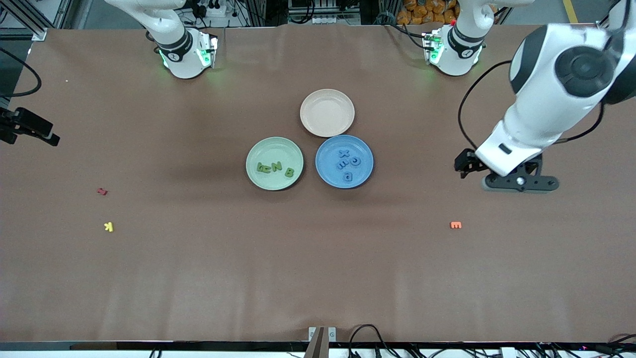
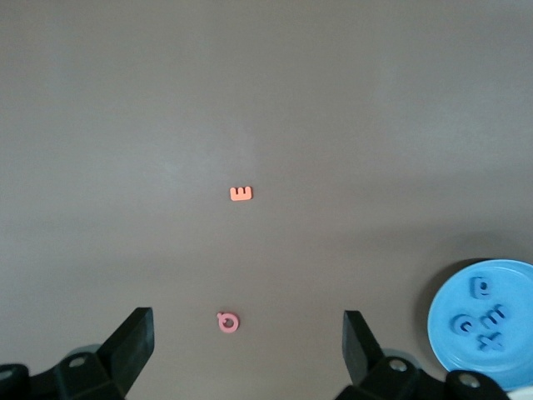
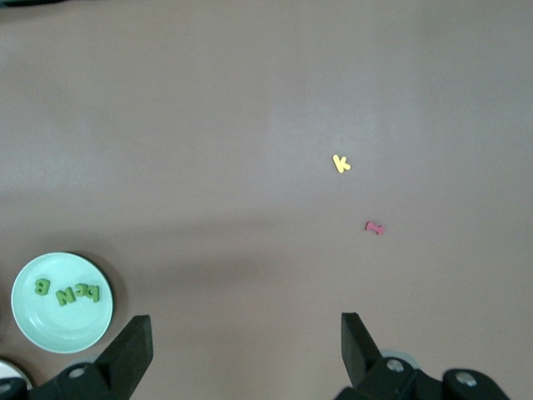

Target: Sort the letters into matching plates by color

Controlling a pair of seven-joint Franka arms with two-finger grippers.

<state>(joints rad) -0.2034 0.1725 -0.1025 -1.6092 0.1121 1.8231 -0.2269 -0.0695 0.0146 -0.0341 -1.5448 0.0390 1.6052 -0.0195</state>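
Observation:
The pale green plate point(image 1: 271, 149) holds the green letters point(image 1: 276, 167). Beside it, toward the left arm's end, the blue plate point(image 1: 325, 159) holds several blue letters point(image 1: 343, 164). My left gripper point(image 1: 519, 183) hangs open over bare table near the left arm's end; in the left wrist view its fingers point(image 2: 248, 333) hold nothing, and the blue plate point(image 2: 441, 325) shows at the edge. My right gripper point(image 1: 37, 130) hovers open at the right arm's end of the table. In the right wrist view it point(image 3: 246, 337) is empty, with the green plate point(image 3: 58, 329) off to one side.
A beige plate point(image 1: 327, 112) sits empty, farther from the front camera than the two plates. An orange E point(image 1: 455, 225) and a pink ring-shaped letter point(image 2: 227, 322) lie near the left gripper. A yellow K point(image 1: 109, 226) and a red letter point(image 1: 102, 191) lie toward the right arm's end.

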